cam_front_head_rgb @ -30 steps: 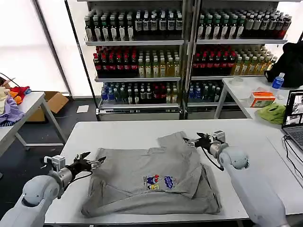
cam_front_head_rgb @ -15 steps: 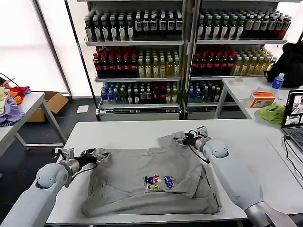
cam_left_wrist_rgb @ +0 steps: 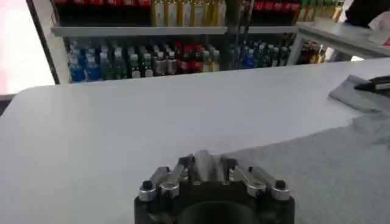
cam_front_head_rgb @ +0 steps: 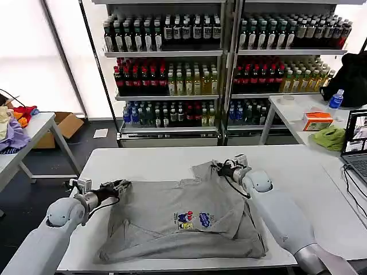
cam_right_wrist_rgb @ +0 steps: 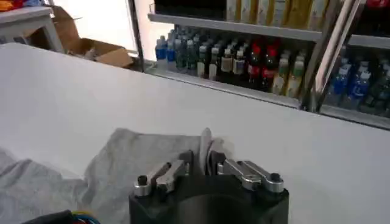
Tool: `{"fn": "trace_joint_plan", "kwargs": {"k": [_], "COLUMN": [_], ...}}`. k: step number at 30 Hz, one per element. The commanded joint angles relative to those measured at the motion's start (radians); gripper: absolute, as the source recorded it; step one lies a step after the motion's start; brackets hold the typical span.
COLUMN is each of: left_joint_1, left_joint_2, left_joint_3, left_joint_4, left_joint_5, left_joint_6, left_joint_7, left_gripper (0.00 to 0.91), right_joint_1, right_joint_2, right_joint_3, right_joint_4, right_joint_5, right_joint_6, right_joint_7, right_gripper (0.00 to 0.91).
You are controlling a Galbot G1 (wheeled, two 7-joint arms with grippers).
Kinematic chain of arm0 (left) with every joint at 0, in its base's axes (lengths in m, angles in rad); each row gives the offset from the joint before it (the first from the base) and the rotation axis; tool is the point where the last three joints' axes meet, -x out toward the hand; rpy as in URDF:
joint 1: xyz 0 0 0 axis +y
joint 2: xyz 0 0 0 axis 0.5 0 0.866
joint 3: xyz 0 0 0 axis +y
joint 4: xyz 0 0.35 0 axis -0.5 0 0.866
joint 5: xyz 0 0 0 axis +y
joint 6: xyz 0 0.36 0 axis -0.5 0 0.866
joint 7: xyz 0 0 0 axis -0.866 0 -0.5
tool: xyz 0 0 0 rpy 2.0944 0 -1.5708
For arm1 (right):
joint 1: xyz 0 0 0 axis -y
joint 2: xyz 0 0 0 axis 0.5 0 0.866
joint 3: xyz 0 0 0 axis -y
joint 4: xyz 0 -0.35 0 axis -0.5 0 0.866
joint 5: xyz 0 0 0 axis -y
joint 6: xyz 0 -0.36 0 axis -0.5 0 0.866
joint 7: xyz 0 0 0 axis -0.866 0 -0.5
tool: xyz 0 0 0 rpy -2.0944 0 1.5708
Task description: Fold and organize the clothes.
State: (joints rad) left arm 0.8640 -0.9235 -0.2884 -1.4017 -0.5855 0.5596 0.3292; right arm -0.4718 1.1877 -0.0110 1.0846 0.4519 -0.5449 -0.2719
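head view: a white rectangular desk (cam_front_head_rgb: 143,157) stands in front of two tall metal shelving units (cam_front_head_rgb: 221,69) packed with rows of bottled drinks. one light grey short-sleeved t-shirt with a small multicoloured chest print (cam_front_head_rgb: 183,217) lies spread on the desk, crumpled along its near edge, the print facing up. the left tool (cam_front_head_rgb: 121,186) sits at the shirt's left corner, its fingers closed on a pinch of the grey cloth. the right tool (cam_front_head_rgb: 221,168) sits at the shirt's far sleeve, pinched shut on that fabric. off to the right a second white table (cam_front_head_rgb: 298,112) carries an orange box (cam_front_head_rgb: 317,120), a green cloth (cam_front_head_rgb: 331,137) and a blue-capped bottle (cam_front_head_rgb: 336,98); an open laptop (cam_front_head_rgb: 356,143) shows at the right edge. to the left, one more table (cam_front_head_rgb: 28,129) holds a heap of coloured clothes (cam_front_head_rgb: 11,123), with a cardboard box (cam_front_head_rgb: 63,125) on the dark floor beside it.

left wrist view: the left tool (cam_left_wrist_rgb: 210,170) has a fold of the grey shirt (cam_left_wrist_rgb: 323,173) clamped between its closed fingers, low over the white desk (cam_left_wrist_rgb: 122,128). the bottle shelves (cam_left_wrist_rgb: 183,49) run across the background.

right wrist view: the right tool (cam_right_wrist_rgb: 207,161) grips a raised ridge of the grey shirt (cam_right_wrist_rgb: 122,164), fingers shut on it, with the white desk (cam_right_wrist_rgb: 67,91) beyond and the drink shelves (cam_right_wrist_rgb: 256,55) behind.
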Motion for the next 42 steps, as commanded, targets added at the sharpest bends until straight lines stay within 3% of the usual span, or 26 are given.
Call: {"fn": "trace_joint_plan", "kwargs": {"k": [1, 11, 18, 22, 30, 41, 42], "left_joint_1": [0.013, 0.037, 0.177, 0.295, 0.511, 0.844, 0.854], "left_joint_2": [-0.004, 0.031, 0.078, 0.089, 0.091, 0.09, 0.088], "left_joint_3": [-0.006, -0.108, -0.202, -0.257, -0.382, -0.436, -0.43], "left_joint_4": [-0.006, -0.181, -0.384, -0.494, -0.662, -0.81, -0.81], "left_joint_5": [-0.014, -0.117, -0.148, -0.14, -0.022, 0.102, 0.112], "left_joint_6": [-0.004, 0.001, 0.013, 0.012, 0.016, 0.017, 0.017], "left_joint_7": [0.002, -0.06, -0.092, -0.103, -0.115, -0.13, -0.132], "left_gripper": [0.02, 0.01, 0.01, 0.01, 0.02, 0.01, 0.04], "right_joint_1": [-0.021, -0.211, -0.396, -0.615, -0.95, -1.212, -1.22], "right_joint_2": [0.006, -0.057, -0.167, -0.219, -0.181, -0.09, -0.089], "right_joint_3": [0.02, 0.23, 0.356, 0.473, 0.679, 0.713, 0.708], "right_joint_4": [0.041, 0.363, 0.653, 0.84, 1.089, 1.197, 1.194], "right_joint_5": [0.013, 0.135, 0.21, 0.239, 0.245, 0.147, 0.14], "right_joint_6": [-0.009, -0.033, -0.034, -0.034, -0.033, -0.013, -0.007], "right_joint_7": [0.006, 0.042, 0.046, 0.051, 0.067, 0.071, 0.071], "right_gripper": [0.0, 0.0, 0.0, 0.0, 0.0, 0.0, 0.0]}}
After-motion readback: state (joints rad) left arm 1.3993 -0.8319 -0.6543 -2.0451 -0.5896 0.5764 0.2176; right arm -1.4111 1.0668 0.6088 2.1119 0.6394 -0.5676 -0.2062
